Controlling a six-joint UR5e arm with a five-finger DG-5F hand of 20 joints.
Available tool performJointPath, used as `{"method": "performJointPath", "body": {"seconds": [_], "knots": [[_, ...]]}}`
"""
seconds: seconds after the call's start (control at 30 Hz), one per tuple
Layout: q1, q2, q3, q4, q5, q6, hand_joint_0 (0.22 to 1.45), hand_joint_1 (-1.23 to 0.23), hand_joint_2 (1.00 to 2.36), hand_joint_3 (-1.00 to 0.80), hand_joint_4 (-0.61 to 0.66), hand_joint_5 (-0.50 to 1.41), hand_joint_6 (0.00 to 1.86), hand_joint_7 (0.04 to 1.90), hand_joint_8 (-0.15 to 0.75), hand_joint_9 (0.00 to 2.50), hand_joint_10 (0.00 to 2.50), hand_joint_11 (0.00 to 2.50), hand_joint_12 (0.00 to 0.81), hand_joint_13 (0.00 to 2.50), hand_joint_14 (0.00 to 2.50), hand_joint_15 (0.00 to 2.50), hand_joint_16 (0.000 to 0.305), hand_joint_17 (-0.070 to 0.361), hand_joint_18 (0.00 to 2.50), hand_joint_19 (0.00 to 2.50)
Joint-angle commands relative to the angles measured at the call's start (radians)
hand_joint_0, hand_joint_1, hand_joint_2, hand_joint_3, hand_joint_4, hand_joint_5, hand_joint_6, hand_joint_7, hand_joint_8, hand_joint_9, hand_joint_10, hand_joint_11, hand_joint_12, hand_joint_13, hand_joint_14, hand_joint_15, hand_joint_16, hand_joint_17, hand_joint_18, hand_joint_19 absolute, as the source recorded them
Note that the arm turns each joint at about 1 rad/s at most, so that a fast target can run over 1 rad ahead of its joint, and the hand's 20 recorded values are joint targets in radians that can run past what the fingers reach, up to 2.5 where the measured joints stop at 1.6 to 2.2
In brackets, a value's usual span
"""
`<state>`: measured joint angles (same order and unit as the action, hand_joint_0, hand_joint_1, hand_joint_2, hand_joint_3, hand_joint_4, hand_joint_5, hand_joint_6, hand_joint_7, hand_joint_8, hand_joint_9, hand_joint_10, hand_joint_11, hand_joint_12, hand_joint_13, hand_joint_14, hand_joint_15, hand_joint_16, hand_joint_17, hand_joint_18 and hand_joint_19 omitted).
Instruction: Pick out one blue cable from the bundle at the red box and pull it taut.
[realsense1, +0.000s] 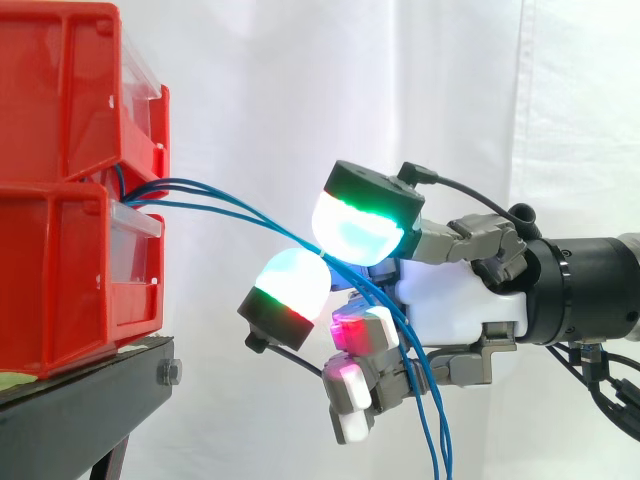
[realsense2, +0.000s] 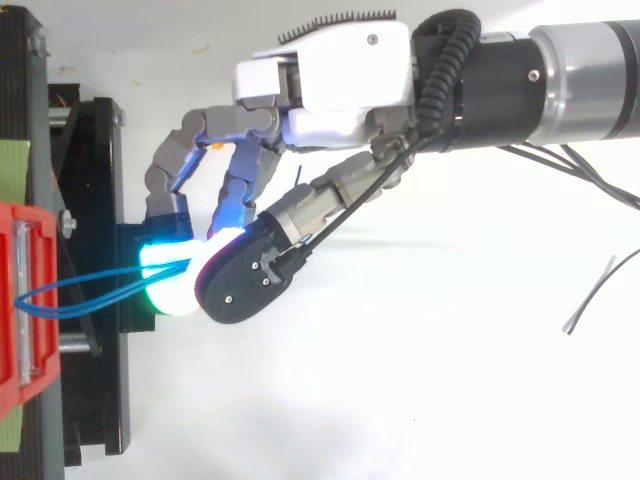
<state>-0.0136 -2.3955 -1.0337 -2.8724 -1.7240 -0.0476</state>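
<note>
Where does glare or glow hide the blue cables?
Side view: the hand's glowing pads bloom white-cyan where the blue cables pass between them. Top view: cyan pad glow swallows the cables where pinched; the white surface below is blown out.

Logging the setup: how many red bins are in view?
2, stacked on the black stand: the upper bin above the lower bin. More may lie out of frame.

Ahead of the hand (realsense1: 455, 290), the stacked red bins (realsense1: 60, 200) on their black stand (realsense1: 80, 400) block the way. The open air between them and the fingertips is crossed by the blue cables (realsense1: 240, 205). The cables also hang below the palm, cluttering that room, while above the hand the space is free before the white curtain (realsense1: 260, 80).
</note>
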Motion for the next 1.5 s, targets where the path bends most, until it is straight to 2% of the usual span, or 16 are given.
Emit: {"method": "performJointPath", "body": {"seconds": [0.0, 0.17, 0.3, 0.47, 0.63, 0.67, 0.77, 0.83, 0.9, 1.03, 1.23, 1.47], "knots": [[0.0, -0.001, 0.0, -0.001, 0.0, 0.0, 0.63, -0.73, 1.02, -0.31, 0.06, -0.11, 0.94, 0.84, 0.287, 1.17, 0.03, 0.8, 0.328, 1.01, 0.02, 0.63, 0.045, 0.102, 0.76, 0.63], [0.0, 0.001, 0.0, -0.001, 0.0, -0.001, 0.66, -0.76, 1.02, -0.32, 0.03, -0.11, 0.95, 0.86, 0.288, 1.18, 0.03, 0.8, 0.33, 1.03, 0.02, 0.63, 0.045, 0.102, 0.8, 0.63], [0.0, 0.001, 0.001, -0.002, 0.0, -0.003, 0.72, -0.83, 1.01, -0.38, -0.04, -0.11, 0.96, 0.93, 0.283, 1.19, 0.03, 0.81, 0.328, 1.05, 0.03, 0.64, 0.046, 0.103, 0.84, 0.62], [-0.005, 0.001, 0.0, -0.008, -0.005, 0.002, 0.73, -0.83, 1.0, -0.5, -0.08, -0.11, 0.96, 0.97, 0.283, 1.21, 0.03, 0.83, 0.329, 1.07, 0.02, 0.65, 0.046, 0.102, 0.86, 0.62], [-0.006, 0.001, 0.0, -0.012, -0.014, 0.0, 0.58, -0.78, 1.0, -0.5, 0.06, -0.11, 0.95, 0.84, 0.281, 1.22, 0.03, 0.82, 0.334, 1.07, 0.03, 0.65, 0.047, 0.105, 0.86, 0.63], [-0.006, -0.001, 0.001, -0.012, -0.016, 0.0, 0.53, -0.75, 1.0, -0.5, 0.08, -0.1, 0.94, 0.83, 0.292, 1.22, 0.03, 0.82, 0.345, 1.07, 0.03, 0.65, 0.049, 0.11, 0.86, 0.63], [-0.006, -0.001, 0.001, -0.008, -0.016, -0.003, 0.49, -0.69, 1.0, -0.5, 0.09, -0.11, 0.92, 0.82, 0.294, 1.22, 0.03, 0.81, 0.357, 1.07, 0.02, 0.65, 0.051, 0.116, 0.87, 0.62], [-0.006, 0.001, 0.001, -0.008, -0.016, -0.003, 0.48, -0.66, 1.0, -0.5, 0.09, -0.1, 0.92, 0.81, 0.296, 1.23, 0.03, 0.8, 0.361, 1.07, 0.02, 0.64, 0.052, 0.117, 0.87, 0.62], [-0.006, 0.001, 0.001, -0.008, -0.016, -0.003, 0.5, -0.53, 1.0, -0.5, 0.09, -0.1, 0.91, 0.8, 0.293, 1.23, 0.03, 0.8, 0.355, 1.07, 0.02, 0.65, 0.051, 0.115, 0.86, 0.63], [-0.006, 0.001, 0.001, -0.012, -0.016, -0.003, 0.59, -0.46, 1.0, -0.5, 0.04, -0.1, 0.89, 0.88, 0.271, 1.25, 0.03, 0.82, 0.335, 1.06, 0.02, 0.66, 0.046, 0.104, 0.81, 0.67], [-0.006, -0.001, 0.001, -0.008, -0.014, -0.005, 0.58, -0.59, 1.02, -0.25, 0.05, -0.09, 0.91, 0.94, 0.288, 1.25, 0.03, 0.82, 0.341, 1.07, 0.03, 0.66, 0.046, 0.104, 0.82, 0.67], [-0.008, -0.001, 0.001, -0.013, -0.016, -0.005, 0.59, -0.67, 1.02, -0.2, 0.07, -0.11, 0.93, 0.89, 0.287, 1.21, 0.03, 0.83, 0.343, 1.06, 0.03, 0.68, 0.046, 0.104, 0.82, 0.67]]}}
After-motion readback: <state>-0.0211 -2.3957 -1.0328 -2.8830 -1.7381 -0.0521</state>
